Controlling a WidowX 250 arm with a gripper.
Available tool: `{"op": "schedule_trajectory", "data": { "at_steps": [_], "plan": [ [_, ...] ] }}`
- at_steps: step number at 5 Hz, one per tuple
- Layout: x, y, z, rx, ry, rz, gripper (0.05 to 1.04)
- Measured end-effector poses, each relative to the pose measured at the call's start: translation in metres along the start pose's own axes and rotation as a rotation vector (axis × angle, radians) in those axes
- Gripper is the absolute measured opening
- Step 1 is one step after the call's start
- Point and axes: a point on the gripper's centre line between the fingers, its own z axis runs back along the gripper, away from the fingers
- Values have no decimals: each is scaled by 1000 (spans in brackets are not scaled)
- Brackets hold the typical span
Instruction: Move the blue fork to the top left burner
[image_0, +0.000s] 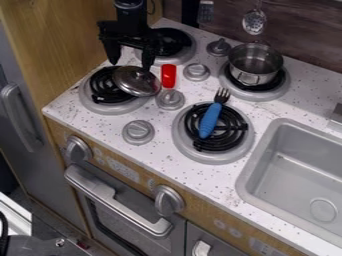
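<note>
Stovetop (160, 125): white, speckled, with four burners. Gripper (131, 64): at the left, above the metal lid (135, 82), jaws apart with nothing between them. Bottom right burner (230, 131): supports the fork. Top left burner (177, 42): destination, partly behind the gripper. Fork (214, 111): lies across the black coil, tines towards the pot (255, 64); probably light and stiff, not fragile. Handle (208, 125): blue, thick, likely smooth and apt to twist; best gripped across its middle. Tines (223, 94): narrow, a poorer hold.
</note>
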Motion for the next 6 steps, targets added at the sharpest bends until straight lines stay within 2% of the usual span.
{"op": "schedule_trajectory", "data": {
  "at_steps": [1,2,3,4,5,6],
  "plan": [
    [-8,-4,-16,-9,45,-2,999],
    [-30,-28,-28,-29,79,-43,999],
    [-44,-71,-19,-59,50,-127,999],
    [-57,-100,-20,-74,53,-173,999],
    [-60,-131,-17,-101,31,-217,999],
    [-50,-138,-18,-96,14,-201,999]
  ]
}}
